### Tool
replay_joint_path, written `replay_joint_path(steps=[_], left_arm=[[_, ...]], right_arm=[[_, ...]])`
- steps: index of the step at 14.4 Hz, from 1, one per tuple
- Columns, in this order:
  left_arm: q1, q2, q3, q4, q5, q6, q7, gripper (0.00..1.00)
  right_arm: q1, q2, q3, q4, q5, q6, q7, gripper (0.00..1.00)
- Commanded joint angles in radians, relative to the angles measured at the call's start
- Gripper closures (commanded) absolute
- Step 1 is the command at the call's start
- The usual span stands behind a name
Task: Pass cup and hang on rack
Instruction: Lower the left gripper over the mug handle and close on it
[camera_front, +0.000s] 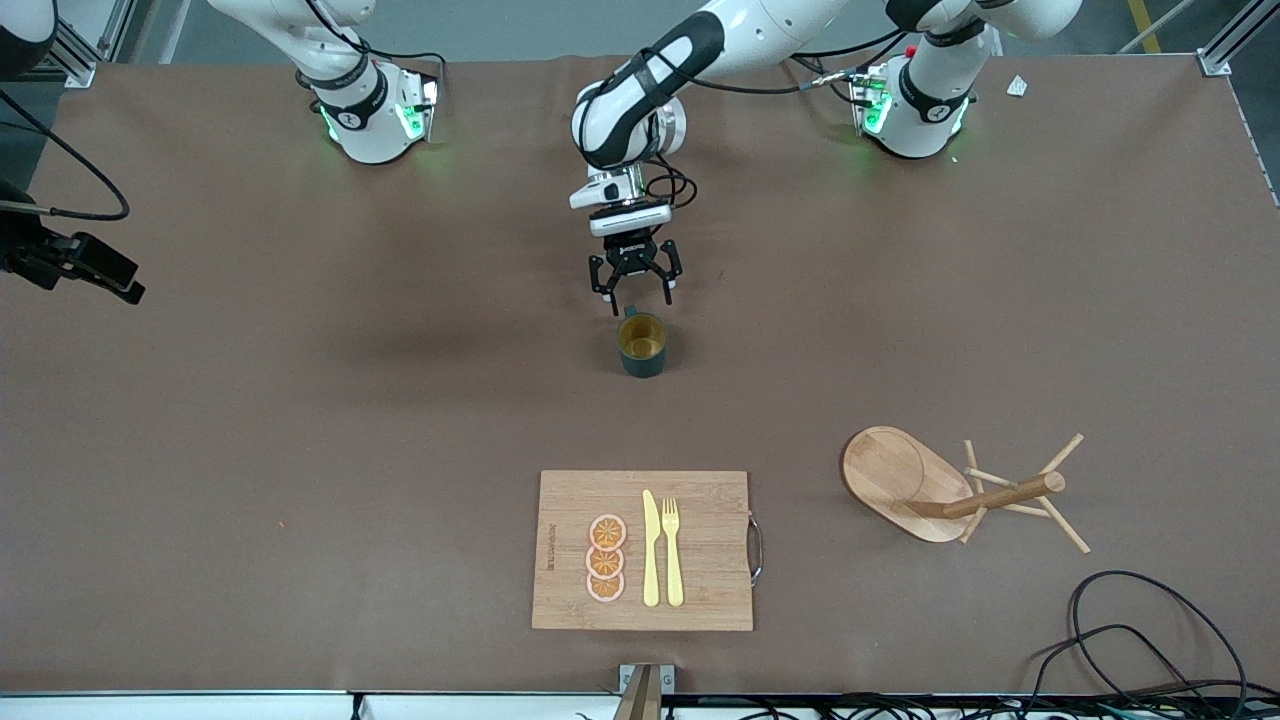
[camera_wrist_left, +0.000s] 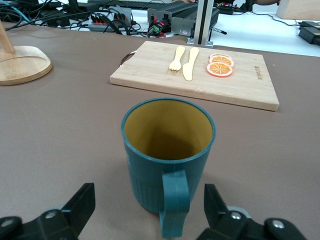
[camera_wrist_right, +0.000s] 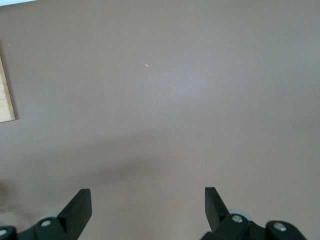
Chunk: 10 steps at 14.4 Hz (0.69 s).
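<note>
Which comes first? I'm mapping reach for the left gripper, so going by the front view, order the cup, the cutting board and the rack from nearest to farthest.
From the left gripper, jaws open:
1. Cup, on the table just below it.
2. Cutting board, nearer the front camera.
3. Rack, standing upright toward the left arm's end.

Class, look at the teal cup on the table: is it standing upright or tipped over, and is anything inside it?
Upright and empty. The cup stands on its base with its mouth facing up, and only its bare yellow inside shows.

- Setting: robotics laboratory.
- Evidence: two white arm bases (camera_front: 375, 110) bolted to a brown-covered worktop (camera_front: 300, 420).
- Aluminium framing posts (camera_front: 1225, 45) at the corners.
- Loose black cables (camera_front: 1140, 640) at the edge.
</note>
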Motion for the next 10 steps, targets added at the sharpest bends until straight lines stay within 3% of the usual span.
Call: replay_joint_path(steps=[1, 4, 10], left_arm=[[0.011, 0.02, -0.001, 0.001, 0.053, 0.004, -0.016, 0.08], [0.011, 0.023, 0.0, 0.001, 0.054, 0.004, -0.015, 0.21], [0.027, 0.039, 0.001, 0.014, 0.081, 0.006, -0.001, 0.69]], right_arm=[[-0.018, -0.043, 0.013, -0.022, 0.012, 0.011, -0.014, 0.0], [-0.018, -0.044, 0.014, -0.005, 0.012, -0.03, -0.014, 0.0], [-0.013, -0.046, 0.023, 0.04, 0.013, -0.07, -0.013, 0.0]])
